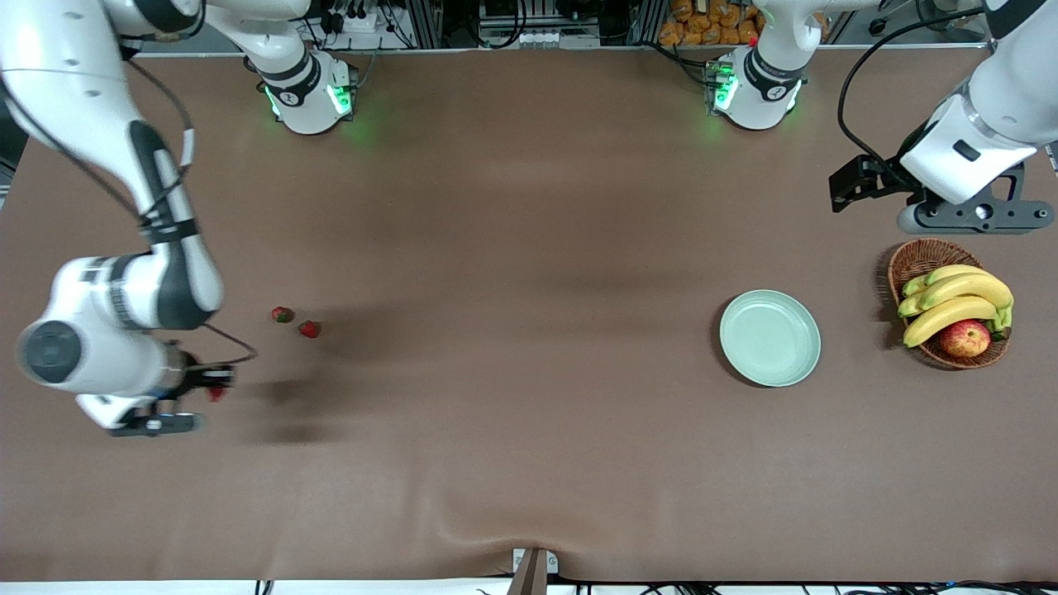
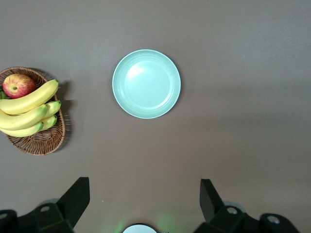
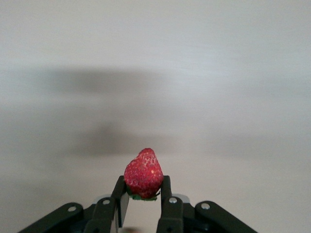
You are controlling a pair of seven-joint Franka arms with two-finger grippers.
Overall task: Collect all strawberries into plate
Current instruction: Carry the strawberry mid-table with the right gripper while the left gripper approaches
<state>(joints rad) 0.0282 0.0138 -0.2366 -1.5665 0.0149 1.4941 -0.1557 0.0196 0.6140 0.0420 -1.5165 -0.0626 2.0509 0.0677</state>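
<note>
We find the plate (image 1: pixel 770 338) bare, our right gripper (image 1: pixel 213 388) pinching one strawberry (image 3: pixel 143 174) above the table's right-arm end, two strawberries (image 1: pixel 296 321) lying on the table nearby, and our left gripper (image 2: pixel 145 200) waiting spread near the basket (image 1: pixel 917 260).

I count three strawberries in all — two lying loose on the table, one (image 1: pixel 283 314) just beside the other (image 1: pixel 309 329), and a third strawberry (image 3: pixel 143 174) pinched in the right gripper (image 3: pixel 144 201). There is one plate (image 1: pixel 770 338), pale green. One wicker basket (image 1: pixel 919 258) stands on my screen, and in it I make out one apple (image 1: pixel 965 338) and a bunch of bananas (image 1: pixel 955 302) — about four, though they overlap too much for a sure count. Two arms, two grippers.
</note>
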